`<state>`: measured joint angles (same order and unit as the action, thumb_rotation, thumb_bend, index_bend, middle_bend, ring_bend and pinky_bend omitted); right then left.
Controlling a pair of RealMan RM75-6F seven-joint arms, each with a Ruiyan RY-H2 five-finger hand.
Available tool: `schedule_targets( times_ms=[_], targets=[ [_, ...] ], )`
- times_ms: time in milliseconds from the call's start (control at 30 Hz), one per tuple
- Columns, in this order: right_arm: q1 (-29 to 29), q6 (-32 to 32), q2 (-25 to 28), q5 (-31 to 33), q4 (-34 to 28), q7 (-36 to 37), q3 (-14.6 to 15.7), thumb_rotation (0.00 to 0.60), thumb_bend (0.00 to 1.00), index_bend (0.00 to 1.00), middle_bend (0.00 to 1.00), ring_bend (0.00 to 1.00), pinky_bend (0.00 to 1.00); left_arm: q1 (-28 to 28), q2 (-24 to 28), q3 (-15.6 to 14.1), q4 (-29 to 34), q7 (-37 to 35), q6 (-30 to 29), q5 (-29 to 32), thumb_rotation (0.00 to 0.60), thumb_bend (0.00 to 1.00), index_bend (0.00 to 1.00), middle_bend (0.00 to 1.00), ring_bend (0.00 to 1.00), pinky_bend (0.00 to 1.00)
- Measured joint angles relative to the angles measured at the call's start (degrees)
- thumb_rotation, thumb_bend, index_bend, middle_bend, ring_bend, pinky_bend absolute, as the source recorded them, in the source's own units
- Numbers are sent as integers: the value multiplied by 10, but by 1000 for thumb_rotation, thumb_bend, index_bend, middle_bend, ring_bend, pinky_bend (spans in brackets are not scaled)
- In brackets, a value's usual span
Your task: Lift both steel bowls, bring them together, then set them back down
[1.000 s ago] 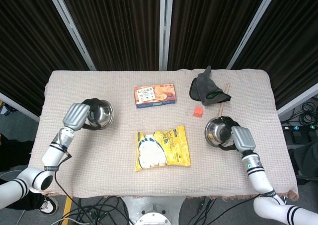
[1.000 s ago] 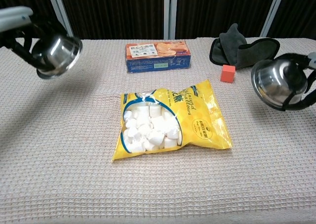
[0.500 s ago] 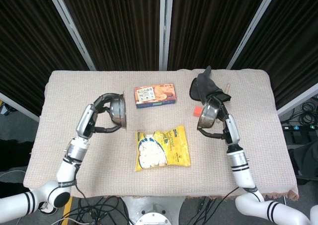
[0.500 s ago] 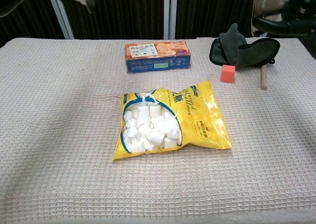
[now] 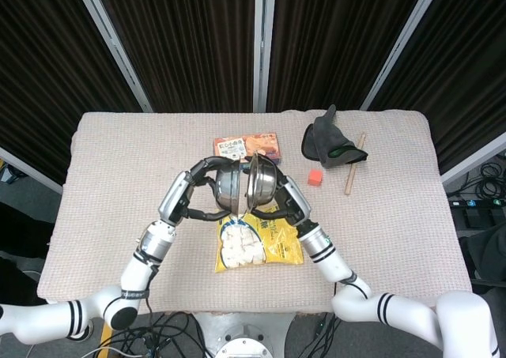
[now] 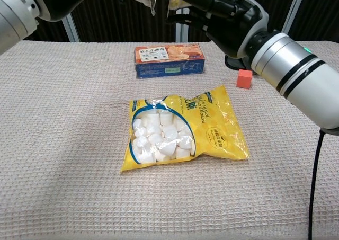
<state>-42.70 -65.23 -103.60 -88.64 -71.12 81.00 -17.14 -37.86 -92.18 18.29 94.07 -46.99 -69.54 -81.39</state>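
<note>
Steel bowls, left bowl (image 5: 228, 186) gripped by the left hand (image 5: 192, 190) and right bowl (image 5: 262, 184) by the right hand (image 5: 286, 195), meet rim to rim above the marshmallow bag (image 5: 259, 235); next, I'd judge, they part and go down.

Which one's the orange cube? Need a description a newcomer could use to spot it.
Start at the beige woven tablecloth and go to its far right quarter, where a dark grey cloth lies bunched near the back edge. Just in front of that cloth sits the small orange cube, left of a wooden stick. It is the only solid-orange block there, far smaller than the snack packs.
</note>
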Motion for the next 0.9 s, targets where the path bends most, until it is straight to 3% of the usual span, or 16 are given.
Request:
schedule_targets(
  times_ms=[300,900],
  targets=[
    [-38,22,-21,11,6,-21,-5,600,168,527,414,336,434,-15,-9,-1,-5,59,5,-2,600,189,468,490,448,611],
    [-27,0,-13,27,17,2,6,600,170,527,413,336,434,1,3,26,-10,21,-29,16,600,189,468,490,448,611]
  ],
)
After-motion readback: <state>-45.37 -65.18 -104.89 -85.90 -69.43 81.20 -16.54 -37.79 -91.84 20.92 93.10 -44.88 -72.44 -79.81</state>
